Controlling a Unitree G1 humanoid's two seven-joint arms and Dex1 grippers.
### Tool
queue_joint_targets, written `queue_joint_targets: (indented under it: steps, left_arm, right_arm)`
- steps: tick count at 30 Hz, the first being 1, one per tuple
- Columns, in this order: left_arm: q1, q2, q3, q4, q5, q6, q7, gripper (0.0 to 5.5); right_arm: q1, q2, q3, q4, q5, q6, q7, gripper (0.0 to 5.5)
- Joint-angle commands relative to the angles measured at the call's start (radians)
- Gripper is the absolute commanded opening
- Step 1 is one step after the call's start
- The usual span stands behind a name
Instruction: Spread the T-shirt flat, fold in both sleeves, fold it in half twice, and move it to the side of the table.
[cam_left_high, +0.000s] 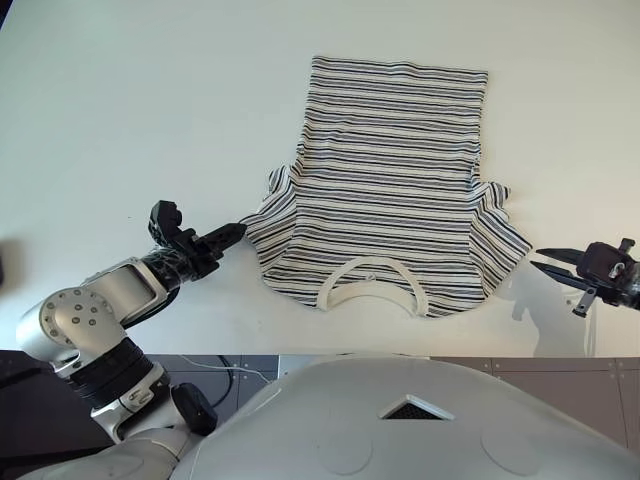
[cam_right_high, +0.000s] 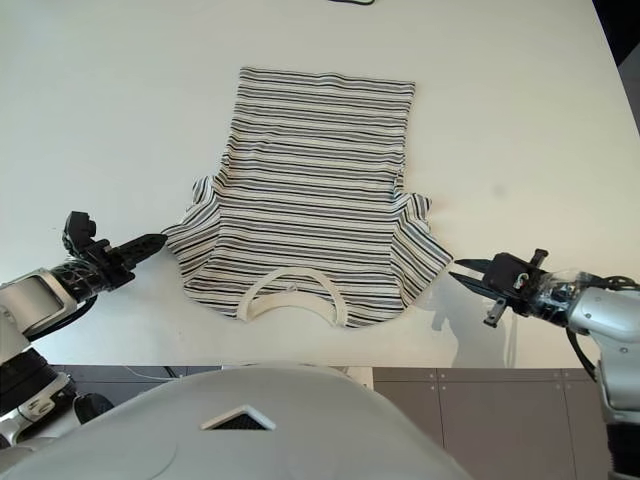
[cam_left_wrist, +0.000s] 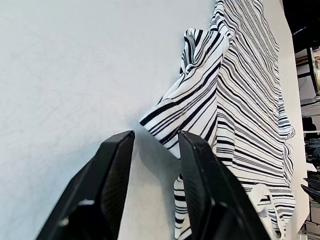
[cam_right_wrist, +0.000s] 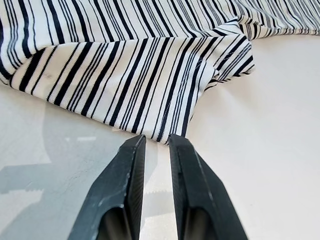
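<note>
T-shirt (cam_left_high: 385, 180) lies spread on the white table (cam_left_high: 120, 90). It looks soft, light and floppy, so grab the sleeve tips. Left claw (cam_left_high: 236, 233) waits a bit open beside the left sleeve (cam_left_high: 270, 215). Right claw (cam_left_high: 540, 260), barely open and empty, sits by the right sleeve (cam_left_high: 505, 240).

Table (cam_left_high: 130, 100) left of the T-shirt (cam_left_high: 390, 180): bare white surface, open up to the left sleeve (cam_left_high: 275, 215). Left gripper (cam_left_wrist: 156, 137) is set at that sleeve's corner, fingers parted, nothing between them. A raised, bunched fold (cam_left_wrist: 200, 45) is noted on the sleeve behind the corner. Bare surface is likewise seen right of the shirt; right gripper (cam_right_wrist: 156, 140), fingers narrowly parted, is set just short of the right sleeve (cam_left_high: 500, 235) hem. Bare table is seen beyond the far hem
</note>
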Motion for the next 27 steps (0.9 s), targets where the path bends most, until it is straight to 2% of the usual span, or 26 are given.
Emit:
queue_joint_targets:
  steps: [1, 4, 6, 12, 14, 20, 27]
  left_arm:
    - [-0.045, -0.028, 0.039, 0.024, 0.006, 0.029, 0.026, 1.61]
    - [-0.034, -0.04, 0.027, 0.004, -0.005, 0.025, 0.018, 1.61]
    - [-0.027, -0.05, 0.026, -0.01, -0.008, 0.023, 0.019, 1.39]
    - [-0.043, -0.053, 0.039, 0.01, 0.015, 0.011, 0.035, 0.33]
    - [-0.05, -0.05, 0.036, 0.017, 0.017, 0.008, 0.037, 0.13]
    - [-0.049, -0.03, 0.018, 0.016, 0.014, -0.017, 0.028, 0.13]
    - [-0.053, -0.006, -0.034, -0.104, -0.09, -0.038, -0.054, 0.13]
  right_arm:
    - [0.001, 0.01, 0.006, -0.006, -0.016, -0.01, -0.007, 0.83]
    - [-0.003, 0.013, 0.011, -0.007, -0.019, -0.008, -0.009, 0.83]
    - [-0.007, 0.015, 0.014, -0.007, -0.021, -0.008, -0.01, 0.83]
    - [-0.009, 0.025, 0.02, -0.009, -0.027, -0.007, -0.016, 0.83]
    - [-0.005, 0.032, 0.023, -0.013, -0.031, -0.008, -0.022, 0.83]
    - [0.0, 0.045, 0.036, -0.016, -0.048, -0.014, -0.039, 0.83]
    - [0.015, 0.056, 0.042, -0.028, -0.056, -0.012, -0.058, 0.83]
